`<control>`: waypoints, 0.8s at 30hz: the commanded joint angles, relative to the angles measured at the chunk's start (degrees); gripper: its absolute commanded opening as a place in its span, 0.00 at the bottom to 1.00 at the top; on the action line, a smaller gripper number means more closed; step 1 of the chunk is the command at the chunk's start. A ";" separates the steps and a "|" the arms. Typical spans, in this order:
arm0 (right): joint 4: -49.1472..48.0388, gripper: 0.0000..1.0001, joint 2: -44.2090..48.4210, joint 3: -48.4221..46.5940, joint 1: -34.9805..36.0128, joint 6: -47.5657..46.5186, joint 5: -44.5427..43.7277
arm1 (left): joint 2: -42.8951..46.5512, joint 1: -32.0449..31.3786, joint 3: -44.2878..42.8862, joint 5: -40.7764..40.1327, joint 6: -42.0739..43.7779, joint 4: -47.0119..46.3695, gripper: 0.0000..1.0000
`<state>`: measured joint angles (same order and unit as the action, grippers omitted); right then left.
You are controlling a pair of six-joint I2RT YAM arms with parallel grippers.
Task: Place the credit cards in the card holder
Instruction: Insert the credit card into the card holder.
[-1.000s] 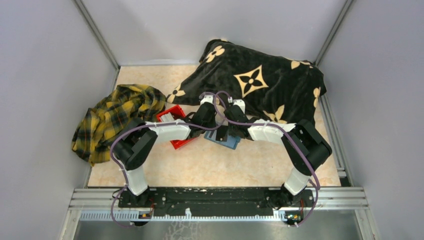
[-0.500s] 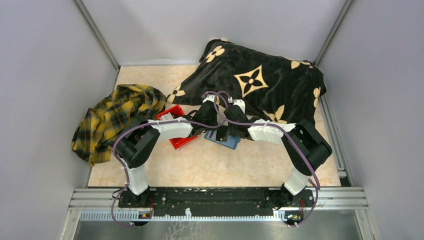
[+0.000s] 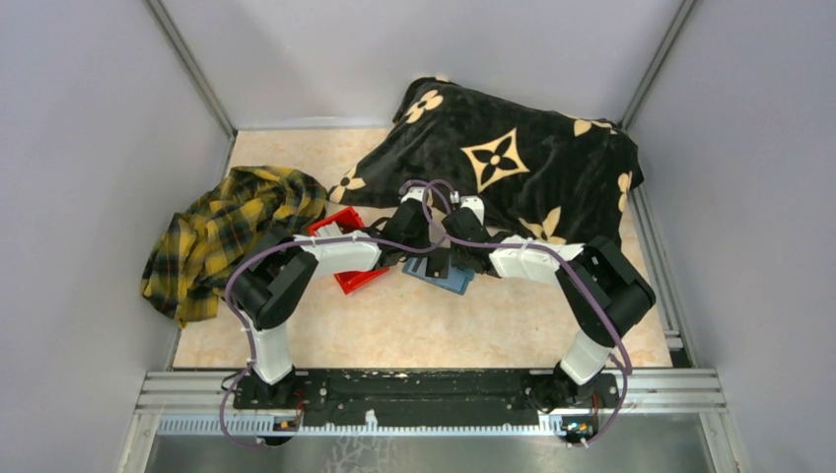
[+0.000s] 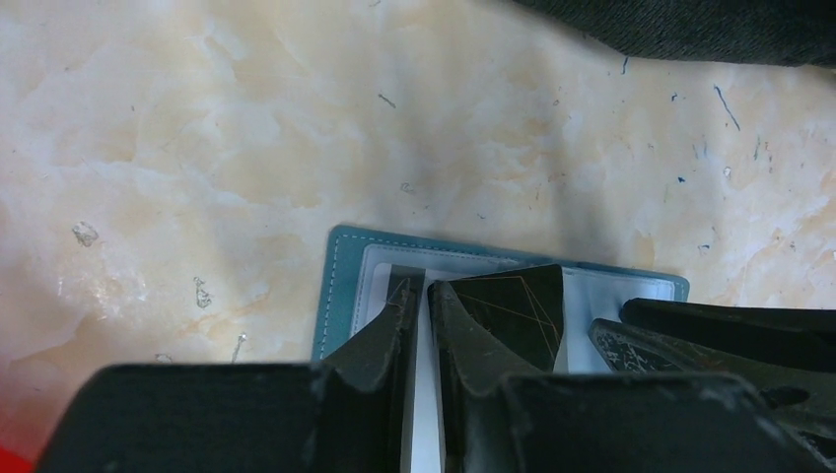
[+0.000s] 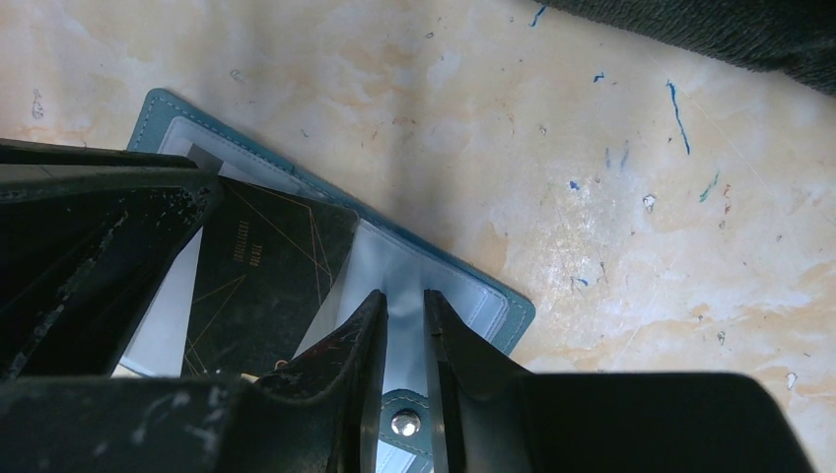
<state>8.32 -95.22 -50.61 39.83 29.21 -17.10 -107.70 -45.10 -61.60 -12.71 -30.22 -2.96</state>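
Note:
The teal card holder [image 3: 456,282] lies open on the marble table between both arms; it also shows in the left wrist view [image 4: 335,286] and the right wrist view [image 5: 498,307]. A dark credit card with gold lines [image 4: 515,307] lies on its light inside, also seen in the right wrist view [image 5: 264,286]. My left gripper [image 4: 416,286] is closed to a narrow slit, tips over the holder's left part. My right gripper [image 5: 404,296] is nearly closed on the holder's clear sleeve, above a snap tab [image 5: 404,424].
A red bin [image 3: 357,282] sits just left of the holder, partly under my left arm. A yellow plaid cloth [image 3: 222,232] lies at the far left. A black blanket with tan flowers [image 3: 513,168] covers the back right, close behind both grippers.

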 commanded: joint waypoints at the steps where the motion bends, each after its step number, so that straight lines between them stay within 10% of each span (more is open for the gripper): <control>1: 5.77 0.22 -0.43 2.11 -0.99 -0.03 -1.75 | -2.14 0.10 -0.91 2.65 -0.13 -0.55 0.16; 24: 5.98 0.22 -0.38 1.74 -0.99 -0.16 -1.89 | -2.81 0.10 -2.02 5.97 1.09 -2.32 0.13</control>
<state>8.36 -95.22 -50.61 39.83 29.21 -17.15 -109.10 -44.84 -62.26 -9.32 -30.11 -5.58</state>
